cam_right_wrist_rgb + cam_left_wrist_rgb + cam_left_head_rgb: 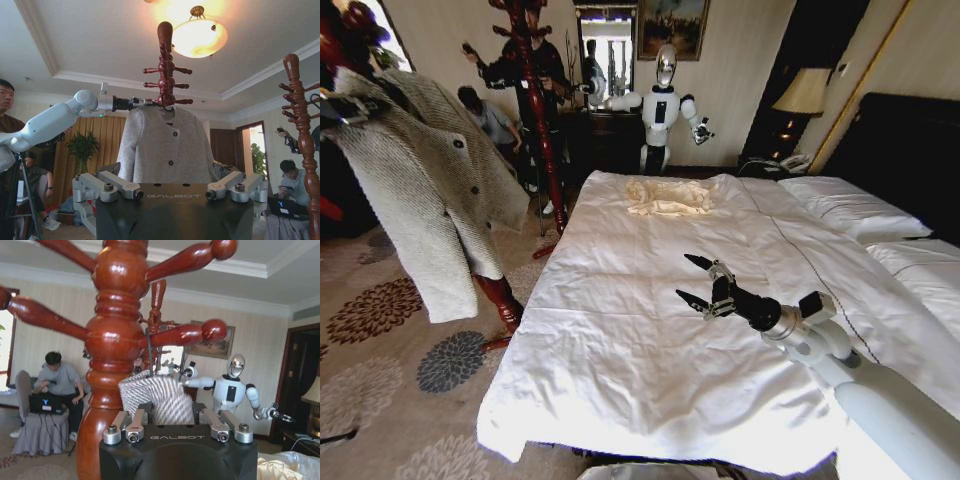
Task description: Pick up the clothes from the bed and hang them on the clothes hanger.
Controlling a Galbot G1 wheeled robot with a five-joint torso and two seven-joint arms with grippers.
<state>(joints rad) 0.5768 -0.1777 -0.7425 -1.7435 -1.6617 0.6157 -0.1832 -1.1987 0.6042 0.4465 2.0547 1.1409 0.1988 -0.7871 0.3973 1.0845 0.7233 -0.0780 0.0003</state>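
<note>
Herringbone cloth, grey-beige and bunched, sits between the opening fingers of the left pincer [172,427], which is raised close against the turned red-brown coat stand [112,340]. Seen from the right wrist, that same left arm reaches in at collar height and the clothes [167,145] hang full length from the top of the stand, front buttons showing, sleeves down. From the head view the jacket drapes at the robot's left beside the bed [620,330], its hem clear of the patterned carpet [380,390]. I cannot make out the thin black hanger or its hook, so whether the collar is truly seated on anything is not visible. The right pincer [705,285] hovers over the white duvet with its fingers spread and empty, well apart from the pale cream garment [668,197] lying near the far end of the bed. My judgement is that the risk lies in the release: if the weight is carried by the grip and not by a peg, opening further would let the jacket slide to the floor, and a withdrawing finger could snag the loose weave and drag it off.
</note>
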